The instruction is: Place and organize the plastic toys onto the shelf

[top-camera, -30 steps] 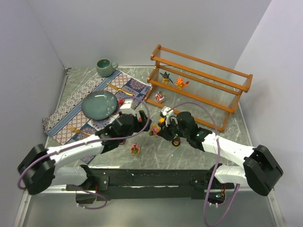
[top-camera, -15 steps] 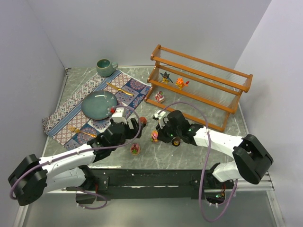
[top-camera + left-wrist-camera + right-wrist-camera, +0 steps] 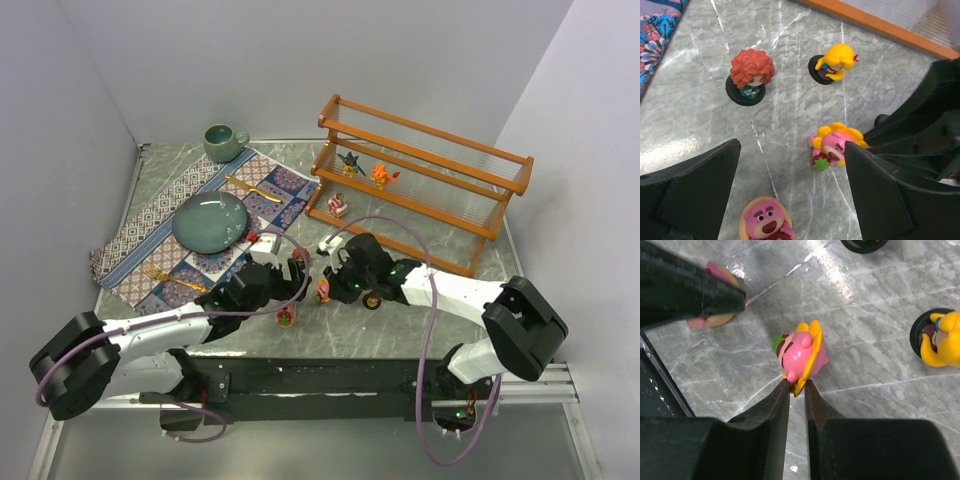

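My right gripper [image 3: 797,385] is nearly shut, pinching the yellow rim of a pink bear toy with yellow petals [image 3: 801,356] that it holds above the marble table; the toy also shows in the top view [image 3: 324,290]. My left gripper [image 3: 792,165] is open just above the table. A pink bear on a yellow base [image 3: 765,223] sits between its fingers at the near edge. A red-haired figurine [image 3: 751,74] and a yellow-haired figurine [image 3: 833,62] stand beyond. The shelf [image 3: 425,185] holds a dark spiky toy [image 3: 349,160], an orange toy [image 3: 380,175] and a pink toy [image 3: 338,205].
A patterned cloth mat [image 3: 190,235] with a teal plate [image 3: 210,221] and gold cutlery lies at the left. A green mug [image 3: 223,142] stands at the back. The two grippers are very close together; the right arm [image 3: 925,125] fills the right of the left wrist view.
Both grippers have dropped lower toward the table's near middle. The right gripper moved slightly left, carrying the petal bear by its rim. The left gripper moved over the pink bear.
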### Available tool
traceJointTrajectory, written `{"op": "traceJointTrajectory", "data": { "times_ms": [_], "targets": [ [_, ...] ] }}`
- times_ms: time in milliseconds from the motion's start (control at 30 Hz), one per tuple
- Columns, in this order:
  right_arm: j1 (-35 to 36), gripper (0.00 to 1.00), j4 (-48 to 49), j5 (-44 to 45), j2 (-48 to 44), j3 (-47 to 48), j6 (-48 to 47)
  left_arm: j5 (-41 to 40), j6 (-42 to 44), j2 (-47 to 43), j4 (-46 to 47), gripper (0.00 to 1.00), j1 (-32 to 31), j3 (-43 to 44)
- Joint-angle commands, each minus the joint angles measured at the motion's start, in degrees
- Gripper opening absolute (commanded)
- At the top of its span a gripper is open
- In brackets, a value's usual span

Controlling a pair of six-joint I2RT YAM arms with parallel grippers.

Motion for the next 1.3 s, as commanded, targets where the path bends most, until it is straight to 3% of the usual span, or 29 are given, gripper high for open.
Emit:
{"op": "traceJointTrajectory", "data": {
  "times_ms": [0, 433, 767, 967, 1133, 1267],
  "targets": [
    [1.14, 0.25, 0.14, 0.62, 1.08, 3.28, -0.69, 1.73, 1.50, 0.38, 3.94, 0.91, -0.45, -0.22],
    [1.59, 0.44, 0.57, 1.33, 0.73, 2.93, -0.78, 1.90, 1.59, 1.17, 4.73, 0.91, -1.42, -0.48],
    [1.41, 0.67, 7.95, 1.76, -11.83, -3.04, 2.12, 2.43, 3.79, 1.17, 4.99, 0.91, -2.30, -0.31],
    [0.80, 0.72, 10.68, 13.00, -16.67, -6.03, 6.49, 3.13, 4.75, 3.37, 3.59, 0.92, -3.18, 2.07],
    [-3.33, 0.78, 13.14, 18.90, -22.64, -9.54, 12.91, 4.63, 7.21, 6.17, 0.69, 0.92, -4.67, 6.28],
    [-11.48, 0.83, 15.94, 19.43, -27.30, -14.28, 18.88, 7.00, 10.37, 8.99, -3.35, 0.94, -5.37, 10.76]
  ]
}}
